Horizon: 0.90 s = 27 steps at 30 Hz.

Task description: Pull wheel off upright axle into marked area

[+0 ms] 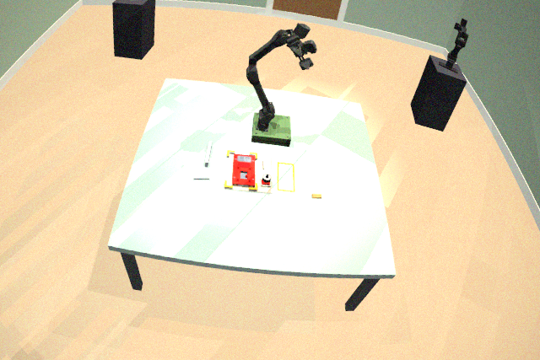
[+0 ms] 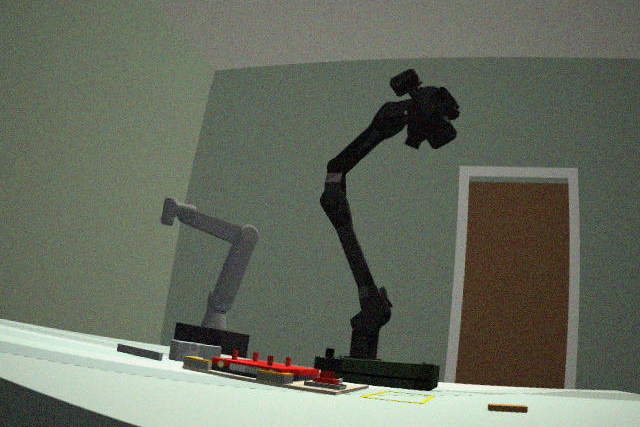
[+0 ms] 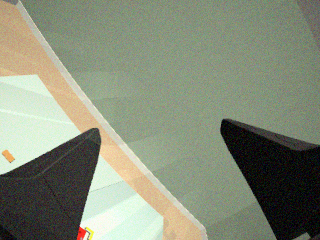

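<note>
The wheel [image 1: 266, 179], a small black and white round part, sits on a red stand [image 2: 327, 380] beside the red tray-like part. In the exterior view a dark upright tip rises above this stand; the wheel is hard to make out there against the dark base behind. The marked area, a yellow rectangle outline [image 1: 286, 190] [image 2: 392, 400], lies on the table just right of the stand, with nothing inside. My gripper [image 1: 308, 55] [image 2: 427, 142] [image 3: 162, 130] is wide open and empty, high above the table and far from the wheel. The wheel is not identifiable in the wrist view.
A red part [image 1: 238, 169] [image 2: 305, 371] with yellow corner pieces lies left of the stand. A small orange block [image 1: 316, 196] [image 2: 507, 407] [image 3: 8, 156] lies right of the marked area. A grey box [image 2: 195, 350] and a dark bar [image 2: 139, 352] are at the left.
</note>
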{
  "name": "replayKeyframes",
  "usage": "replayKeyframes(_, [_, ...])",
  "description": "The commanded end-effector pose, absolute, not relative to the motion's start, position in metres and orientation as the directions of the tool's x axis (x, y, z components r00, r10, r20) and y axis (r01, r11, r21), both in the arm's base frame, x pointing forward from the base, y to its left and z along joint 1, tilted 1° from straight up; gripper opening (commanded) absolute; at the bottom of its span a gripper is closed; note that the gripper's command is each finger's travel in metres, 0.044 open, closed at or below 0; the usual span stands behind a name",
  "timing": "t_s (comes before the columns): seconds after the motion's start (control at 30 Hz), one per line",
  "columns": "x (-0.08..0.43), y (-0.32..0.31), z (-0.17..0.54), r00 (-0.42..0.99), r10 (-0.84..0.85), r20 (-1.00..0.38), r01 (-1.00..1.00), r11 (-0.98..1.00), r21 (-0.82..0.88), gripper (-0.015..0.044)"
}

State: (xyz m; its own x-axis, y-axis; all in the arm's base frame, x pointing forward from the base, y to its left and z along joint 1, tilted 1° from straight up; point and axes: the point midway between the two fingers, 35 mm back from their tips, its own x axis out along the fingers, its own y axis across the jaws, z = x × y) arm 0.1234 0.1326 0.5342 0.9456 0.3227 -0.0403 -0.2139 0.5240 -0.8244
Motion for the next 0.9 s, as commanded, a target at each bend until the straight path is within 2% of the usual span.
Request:
replayKeyframes(0.0, [0.123, 0.133, 0.534, 0.946, 0.322, -0.041, -0.214, 0.523, -0.825, 0.0374])
replayKeyframes(0.1, [0.126, 0.144, 0.528, 0.949, 0.311, -0.059, -0.219, 0.507, -0.834, 0.03])
replayKeyframes(0.3, [0.149, 0.185, 0.493, 0.955, 0.246, -0.166, -0.263, 0.442, -0.857, 0.03])
replayKeyframes(0.53, [0.2, 0.223, 0.427, 0.922, 0.14, -0.362, -0.386, 0.431, -0.816, 0.03])
replayKeyframes(0.87, [0.289, 0.216, 0.312, 0.738, -0.053, -0.673, -0.532, 0.567, -0.629, 0.03])
